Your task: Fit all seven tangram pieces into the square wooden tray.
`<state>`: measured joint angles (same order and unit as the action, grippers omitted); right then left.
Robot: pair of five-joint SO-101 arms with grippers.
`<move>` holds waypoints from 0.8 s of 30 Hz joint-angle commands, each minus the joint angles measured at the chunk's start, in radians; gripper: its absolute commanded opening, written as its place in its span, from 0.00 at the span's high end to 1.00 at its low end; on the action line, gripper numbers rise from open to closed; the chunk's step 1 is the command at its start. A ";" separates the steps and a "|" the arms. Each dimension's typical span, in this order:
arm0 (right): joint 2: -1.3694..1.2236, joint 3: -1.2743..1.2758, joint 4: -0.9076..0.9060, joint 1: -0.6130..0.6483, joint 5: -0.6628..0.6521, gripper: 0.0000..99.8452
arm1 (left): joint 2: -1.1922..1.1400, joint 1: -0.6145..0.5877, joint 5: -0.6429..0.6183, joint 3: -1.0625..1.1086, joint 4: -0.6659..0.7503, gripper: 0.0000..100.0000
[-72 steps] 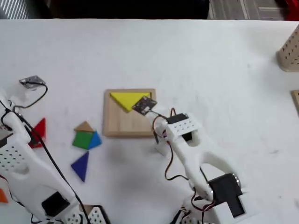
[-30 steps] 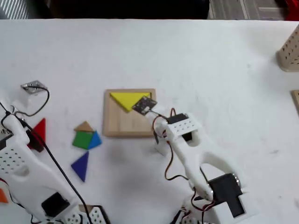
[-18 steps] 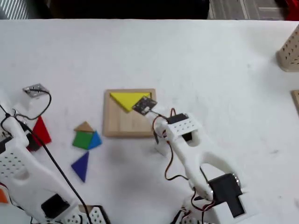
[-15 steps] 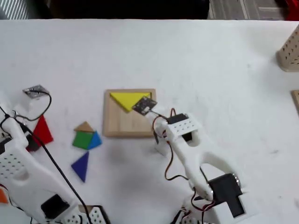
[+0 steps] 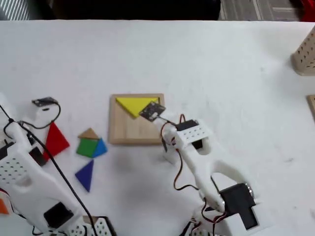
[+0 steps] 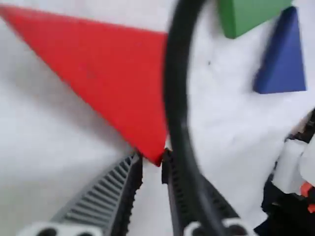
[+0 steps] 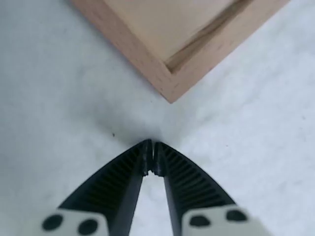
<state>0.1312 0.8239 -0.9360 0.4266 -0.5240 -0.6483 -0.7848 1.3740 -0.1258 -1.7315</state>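
On the left of the desk (image 5: 221, 64), the left fingers (image 6: 125, 187) are pinching just 1 corner of the red triangle (image 5: 56, 140), so carrying it slowly and level toward the tray (image 5: 128, 133) is looking wise; the right fingers (image 7: 130, 174) are sitting closed, empty, beside the tray's corner

one triangle (image 5: 132, 104) lies in the tray (image 5: 129, 133), the loose pieces (image 5: 88, 146) left of it.
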 commanded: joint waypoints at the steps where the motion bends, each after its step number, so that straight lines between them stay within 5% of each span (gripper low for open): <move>1: 0.071 -0.006 -0.015 0.015 0.005 0.98 | 0.203 -0.068 0.011 -0.002 -0.032 0.95; 11: 0.354 -0.123 -0.162 0.262 0.193 0.98 | 0.498 -0.203 -0.249 0.316 0.169 0.92; 18: 0.259 -0.193 -0.136 0.366 0.213 0.98 | 0.788 -0.160 -0.270 0.671 0.284 0.96; 24: 0.145 -0.253 0.047 0.458 0.219 0.98 | 1.089 -0.318 -0.621 0.861 0.608 0.81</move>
<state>0.3261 0.6521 -1.0127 0.8147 -0.3214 0.2340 -0.9858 0.9935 0.6490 -1.3326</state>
